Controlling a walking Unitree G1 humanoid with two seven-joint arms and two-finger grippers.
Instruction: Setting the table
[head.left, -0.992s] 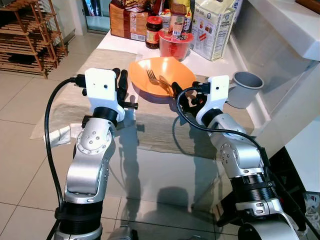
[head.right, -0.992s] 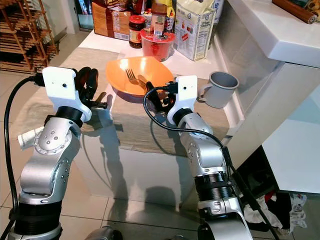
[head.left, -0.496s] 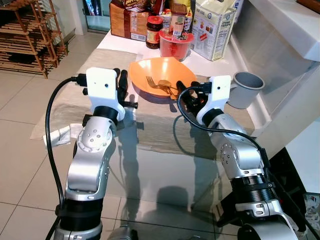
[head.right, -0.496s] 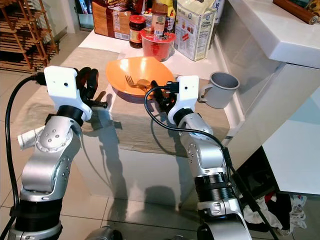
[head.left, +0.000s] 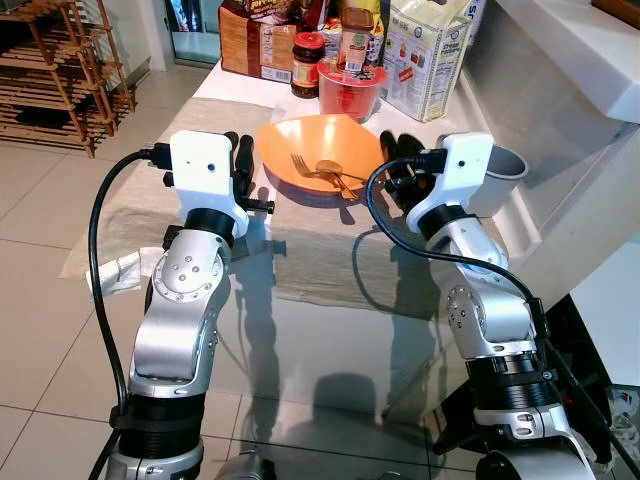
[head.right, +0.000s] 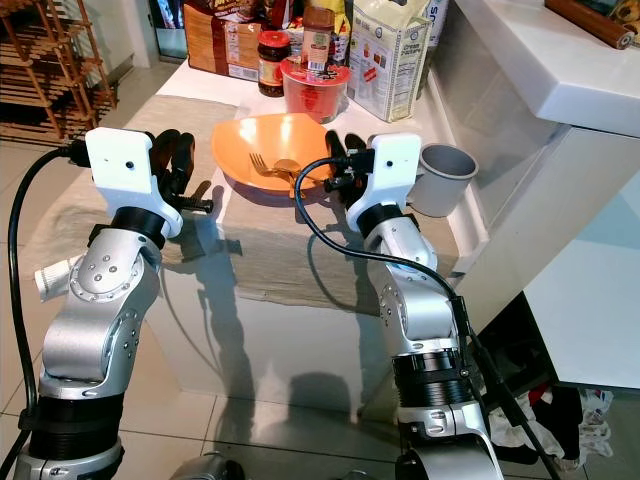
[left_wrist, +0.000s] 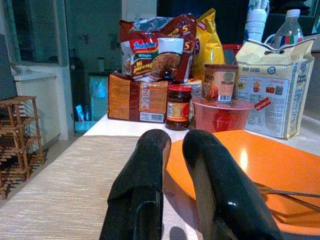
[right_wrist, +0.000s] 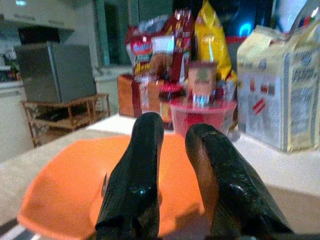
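The right hand (head.right: 338, 165) hangs well above the table (head.left: 430, 130), at the near right rim of the orange bowl (head.left: 300, 140). Its two fingers (right_wrist: 142, 175) stand a narrow gap apart and hold nothing. To the left of that hand, inside the bowl, lie a fork (head.left: 304, 167) and a spoon (head.left: 333, 172), side by side, with their handles pointing toward the bowl's near edge. To the hand's right, close behind its white wrist housing, stands a grey cup (head.right: 444, 178) on the table's edge.

The left hand (head.left: 238, 165) is raised at the bowl's left side, over the beige runner (head.left: 310, 255) that covers the table. Its fingers (left_wrist: 142, 185) are also a narrow gap apart and empty. The bowl's rim lies just to the right of this hand, not touching it.

Beyond both hands, past the bowl, stands a row of groceries: a red tub (head.left: 351, 90) nearest the bowl, a dark jar (head.left: 308, 64) beside it, a brown box (head.left: 253, 45) further left, and a white bag (head.left: 430, 60) to the right. A wooden rack (head.left: 60, 70) stands on the tiled floor (head.left: 40, 300), well off to the left of the left hand.
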